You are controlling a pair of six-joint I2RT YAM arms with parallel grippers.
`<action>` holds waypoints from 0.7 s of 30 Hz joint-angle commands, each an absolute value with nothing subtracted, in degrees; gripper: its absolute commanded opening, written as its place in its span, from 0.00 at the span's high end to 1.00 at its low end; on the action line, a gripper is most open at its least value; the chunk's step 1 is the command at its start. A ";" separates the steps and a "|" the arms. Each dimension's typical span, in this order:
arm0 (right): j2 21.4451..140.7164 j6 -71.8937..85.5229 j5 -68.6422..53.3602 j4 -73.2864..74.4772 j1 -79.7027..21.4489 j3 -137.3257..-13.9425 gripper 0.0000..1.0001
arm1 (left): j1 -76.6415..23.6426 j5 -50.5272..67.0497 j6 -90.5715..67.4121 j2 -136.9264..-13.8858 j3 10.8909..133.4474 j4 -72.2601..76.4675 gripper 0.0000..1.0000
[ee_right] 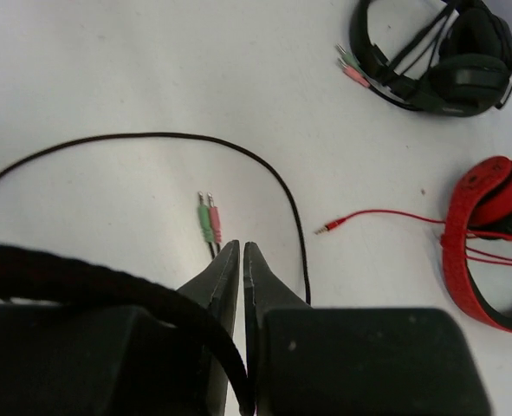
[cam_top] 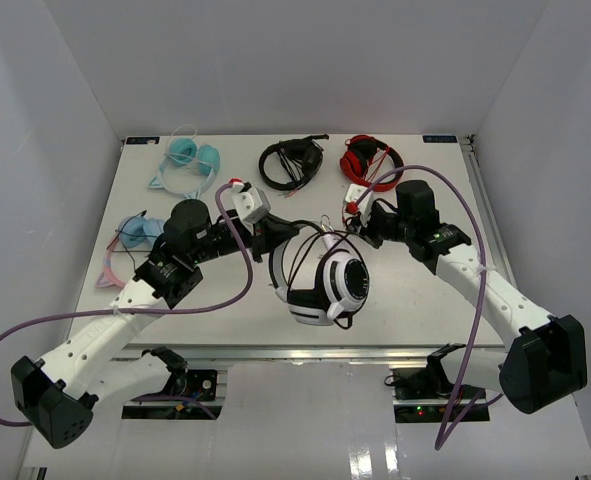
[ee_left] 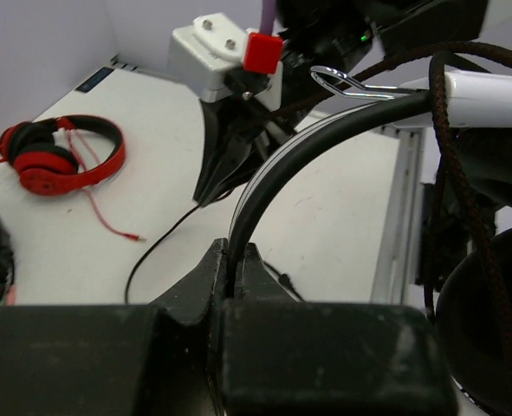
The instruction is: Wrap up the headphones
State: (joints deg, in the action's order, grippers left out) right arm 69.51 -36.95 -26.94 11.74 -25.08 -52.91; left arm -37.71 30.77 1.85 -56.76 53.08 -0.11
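Observation:
The white headphones (cam_top: 327, 285) with black cushions are at the table's middle, their round cup facing up. My left gripper (cam_top: 278, 243) is shut on their black headband (ee_left: 325, 130), which rises from between my jaws (ee_left: 235, 257) in the left wrist view. My right gripper (cam_top: 359, 224) is just right of the headband. Its jaws (ee_right: 242, 253) are shut on the thin black braided cable (ee_right: 82, 277). More cable (ee_right: 152, 136) loops on the table beyond, ending in green and pink plugs (ee_right: 209, 218).
All-black headphones (cam_top: 291, 162) and red-and-black headphones (cam_top: 370, 158) lie at the back, the red ones with a loose red lead (ee_right: 368, 215). Teal headphones (cam_top: 190, 165) lie at the back left and a blue-pink pair (cam_top: 135, 240) at the left edge.

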 commanded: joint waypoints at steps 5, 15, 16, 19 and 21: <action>68.72 -25.98 -37.35 5.88 -22.16 -55.74 0.88 | -37.46 37.57 -9.33 -56.75 53.19 10.19 1.00; 72.96 -9.64 -59.68 -7.28 -15.77 -50.47 0.67 | -37.49 20.01 -24.26 -53.87 54.00 20.89 1.00; 73.19 -6.34 -64.30 -10.86 -15.82 -49.48 0.63 | -37.45 17.69 -25.96 -54.20 54.62 21.64 1.00; 75.55 7.78 -70.56 -26.77 -16.44 -47.39 0.49 | -37.59 10.84 -31.91 -56.84 57.91 23.48 1.00; 77.68 15.23 -72.28 -35.67 -18.01 -47.67 0.40 | -37.88 8.02 -35.35 -59.48 61.42 22.90 1.00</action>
